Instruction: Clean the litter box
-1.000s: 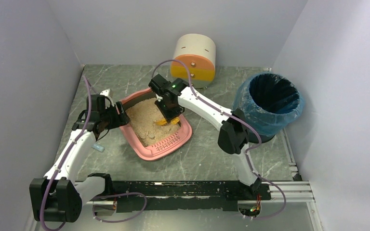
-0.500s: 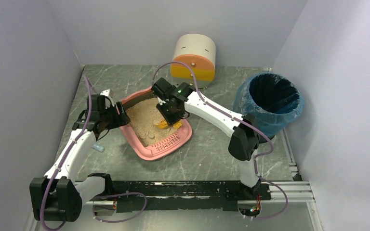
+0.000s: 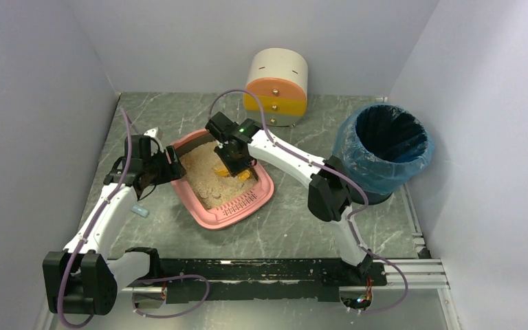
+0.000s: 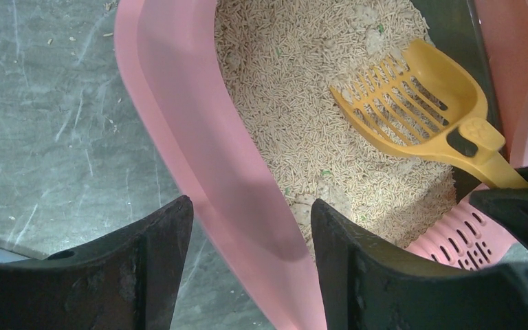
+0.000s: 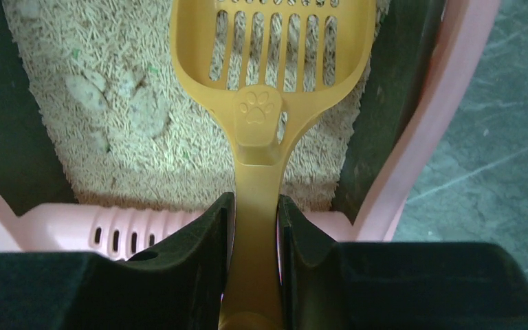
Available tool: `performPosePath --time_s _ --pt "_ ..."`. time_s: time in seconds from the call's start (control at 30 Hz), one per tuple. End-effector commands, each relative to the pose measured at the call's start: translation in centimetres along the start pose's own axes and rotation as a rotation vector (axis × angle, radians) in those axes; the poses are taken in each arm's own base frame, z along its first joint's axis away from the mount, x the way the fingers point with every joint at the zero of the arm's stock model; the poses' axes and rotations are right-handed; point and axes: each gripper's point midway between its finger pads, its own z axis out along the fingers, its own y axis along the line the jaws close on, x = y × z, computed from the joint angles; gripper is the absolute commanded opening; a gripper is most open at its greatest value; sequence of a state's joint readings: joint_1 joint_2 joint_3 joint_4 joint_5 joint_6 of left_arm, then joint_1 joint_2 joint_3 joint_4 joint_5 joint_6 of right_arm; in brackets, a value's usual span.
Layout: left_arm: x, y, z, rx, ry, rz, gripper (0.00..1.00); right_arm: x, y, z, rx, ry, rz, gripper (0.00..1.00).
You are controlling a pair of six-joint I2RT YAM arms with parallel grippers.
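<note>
Two arms bent over shallow pink plastic litter box [image 3: 237, 205] | right claw [image 5: 254, 206] pinching yellow slotted plastic scoop [image 5: 258, 110] | left claw [image 4: 251, 213] straddling rim, grip unclear tbh

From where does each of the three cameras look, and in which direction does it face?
Top external: above and behind the bases, facing down on the grey table, shallow pink plastic litter box, left arm and right arm.
Left wrist: facing down past the left gripper, fingers either side of the box's rim.
Right wrist: facing along the right gripper, shut on the yellow slotted plastic scoop, toward the beige litter.
Shared: both wrist views show scoop and litter.
</note>
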State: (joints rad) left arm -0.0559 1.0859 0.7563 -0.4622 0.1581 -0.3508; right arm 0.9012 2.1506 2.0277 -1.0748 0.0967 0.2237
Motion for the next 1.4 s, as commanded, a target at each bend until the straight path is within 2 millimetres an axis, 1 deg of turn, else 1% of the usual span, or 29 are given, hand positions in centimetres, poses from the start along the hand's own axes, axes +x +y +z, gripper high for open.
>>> performPosePath --time_s 0.0,0.13,0.17,0.27,0.37,0.5,0.57,0.7,0.8,0.83,0.97,1.1,1.2,1.27,1.37 --pt "0.0 -0.1 0.0 0.006 -0.003 0.015 0.68 -2.7 0.2 1.0 -0.009 -0.095 0.014 0.0" --pt "-0.1 -0.1 -0.1 0.005 -0.013 0.016 0.67 -4.5 0.3 1.9 -0.01 -0.182 0.016 0.0" --pt "-0.1 -0.1 -0.1 0.005 -0.015 0.015 0.67 -4.5 0.1 2.2 -0.004 -0.193 0.011 0.0" --pt "-0.1 0.0 0.0 0.0 -0.015 0.013 0.67 -5.3 0.2 3.0 -0.013 -0.278 -0.003 0.0" --pt "0.0 0.3 0.0 -0.014 -0.004 0.013 0.67 -5.9 0.3 3.3 -0.027 -0.366 -0.022 0.0" --pt "-0.2 0.1 -0.2 -0.011 -0.02 0.013 0.66 -6.5 -0.1 2.7 -0.028 -0.484 -0.032 0.0" --pt "-0.4 0.2 -0.3 -0.013 -0.032 0.013 0.66 -7.2 0.0 1.7 -0.042 -0.565 -0.052 0.0" --pt "-0.4 0.4 -0.3 -0.03 -0.031 0.016 0.66 -6.0 -0.2 1.4 -0.05 -0.609 -0.116 0.0" --pt "-0.5 0.7 -0.3 -0.048 -0.033 0.019 0.66 -5.0 -0.5 0.9 -0.045 -0.598 -0.138 0.0" --pt "-0.5 0.7 -0.4 -0.052 -0.036 0.017 0.66 -4.7 -0.6 0.8 -0.037 -0.594 -0.17 0.0" --pt "-0.2 0.8 -0.1 -0.058 -0.028 0.01 0.65 -2.9 -1.3 0.9 -0.02 -0.536 -0.227 0.0" --pt "-0.2 1.2 -0.2 -0.093 -0.022 0.023 0.65 -2.2 -1.5 0.0 -0.02 -0.535 -0.301 0.0" --pt "-0.3 1.1 -0.2 -0.097 -0.032 0.027 0.65 -1.7 -1.5 -0.7 -0.034 -0.463 -0.342 0.0" --pt "-0.2 1.1 -0.2 -0.104 -0.033 0.027 0.65 -0.5 -1.3 -0.4 -0.056 -0.386 -0.362 0.0" --pt "-0.3 0.9 -0.3 -0.108 -0.031 0.041 0.64 0.9 -0.8 -0.3 -0.092 -0.357 -0.369 0.0"
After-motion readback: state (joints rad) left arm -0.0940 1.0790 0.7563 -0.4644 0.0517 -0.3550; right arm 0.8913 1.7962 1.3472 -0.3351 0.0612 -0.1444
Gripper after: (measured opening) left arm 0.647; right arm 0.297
